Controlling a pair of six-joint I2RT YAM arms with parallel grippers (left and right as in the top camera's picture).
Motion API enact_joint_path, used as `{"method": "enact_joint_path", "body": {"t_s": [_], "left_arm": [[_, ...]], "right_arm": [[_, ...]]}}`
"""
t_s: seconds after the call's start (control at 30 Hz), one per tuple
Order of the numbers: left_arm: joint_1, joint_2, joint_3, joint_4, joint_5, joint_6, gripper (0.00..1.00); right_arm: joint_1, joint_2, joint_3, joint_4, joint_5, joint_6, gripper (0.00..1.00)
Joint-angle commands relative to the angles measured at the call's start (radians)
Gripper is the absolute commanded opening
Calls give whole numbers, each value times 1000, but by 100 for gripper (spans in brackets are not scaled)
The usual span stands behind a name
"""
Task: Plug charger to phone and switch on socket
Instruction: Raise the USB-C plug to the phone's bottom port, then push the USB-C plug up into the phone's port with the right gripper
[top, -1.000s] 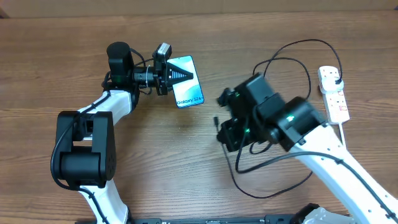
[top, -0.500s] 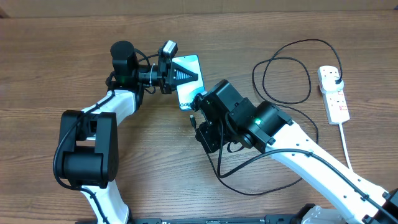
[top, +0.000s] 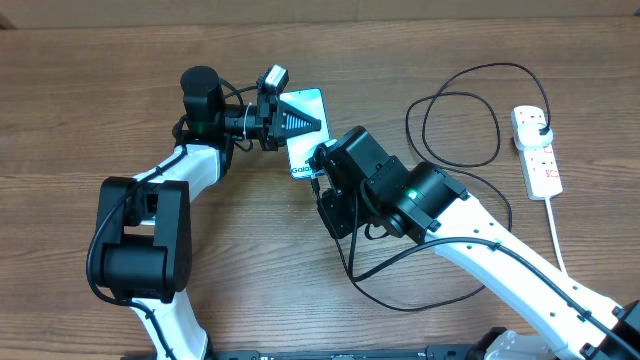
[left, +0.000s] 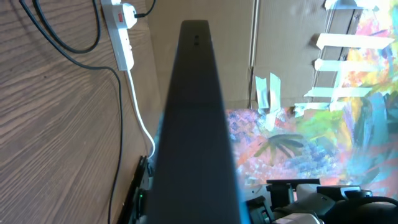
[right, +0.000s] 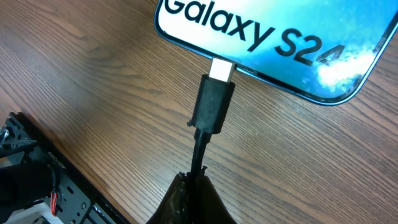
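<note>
My left gripper (top: 303, 121) is shut on the phone (top: 303, 152), which has a lit light-blue screen reading "Galaxy S24". In the left wrist view the phone's dark edge (left: 194, 124) fills the middle. My right gripper (top: 320, 180) is shut on the charger cable just behind its connector (right: 214, 102). The connector's silver tip touches the middle of the phone's bottom edge (right: 292, 37); how deep it sits I cannot tell. The black charger cable (top: 460, 130) loops right to its plug in the white socket (top: 538, 150).
The socket's thick white cord (top: 556, 235) runs down the right side of the wooden table. The black cable (top: 395, 300) loops under my right arm near the front edge. The socket and cable also show in the left wrist view (left: 121, 34).
My right gripper swept left across the table with the connector and now holds it against the phone's bottom edge. The left gripper shifted slightly with the phone.
</note>
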Motion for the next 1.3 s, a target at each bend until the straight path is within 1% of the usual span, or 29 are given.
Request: {"method": "enact_joint_path", "body": {"t_s": [0.0,0.17,0.4,0.63,0.87,1.27], "left_arm": [[-4,0,26,8,24,32,4],[-3,0,26,7,24,-3,4],[-3,0,26,7,10,-64,4],[-4,0,26,7,1,-63,4],[-4,0,26,6,-38,-63,4],[-5,0,26,6,-19,-63,4]], "right_arm": [[2,1,-1,6,20,25,4],[2,1,-1,-10,16,80,4],[2,1,-1,-23,2,79,4],[2,1,-1,-17,3,79,4],[2,1,-1,1,3,79,4],[2,5,-1,6,41,78,4]]}}
